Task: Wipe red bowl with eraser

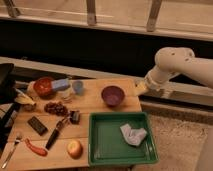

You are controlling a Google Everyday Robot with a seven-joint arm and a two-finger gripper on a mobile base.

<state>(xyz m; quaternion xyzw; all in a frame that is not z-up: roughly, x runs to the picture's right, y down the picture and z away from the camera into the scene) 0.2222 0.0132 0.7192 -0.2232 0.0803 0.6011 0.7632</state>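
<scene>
At the middle left of the table (95, 106), the eraser (37, 125) lies with its long axis far-left to near-right. Behind it sits the red bowl (44, 86). The gripper (141, 89) hovers at the far right edge, well apart from both. Its state cannot be told.

Warm, dim light from above. Pale wooden worktop (92, 101) evenly lit, shadows soft and short; dark band beyond its far edge. White robot arm (175, 62) brightest; gripper (141, 88) at far right corner, yellow-tinted.
</scene>
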